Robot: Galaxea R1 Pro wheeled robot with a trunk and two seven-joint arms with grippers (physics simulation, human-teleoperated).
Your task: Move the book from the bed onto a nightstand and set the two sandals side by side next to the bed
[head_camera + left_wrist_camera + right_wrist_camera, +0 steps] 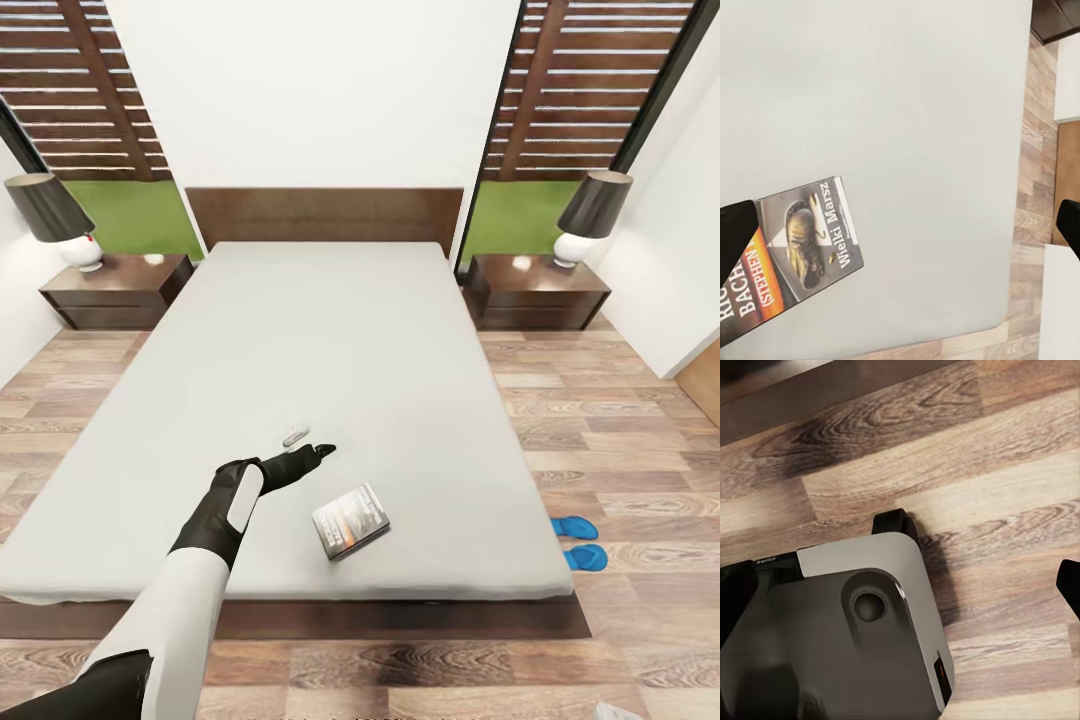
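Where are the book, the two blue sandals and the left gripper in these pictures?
book (351,521): head view, middle of its cover.
sandals (575,528): head view, on the farther sandal's sole, on the floor beside the bed.
left gripper (318,452): head view, between its fingertips, above the mattress.

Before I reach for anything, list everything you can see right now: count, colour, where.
bed: 1, dark frame, pale mattress, centre
book: 1, dark cover, near foot of the mattress
small white object: 1, on the mattress beyond the gripper
sandals: 2, blue, floor right of the bed
nightstands: 2, dark brown, flanking the headboard
lamps: 2, dark shades, one per nightstand
left gripper: black, over the mattress, open
robot base: grey, on plank floor
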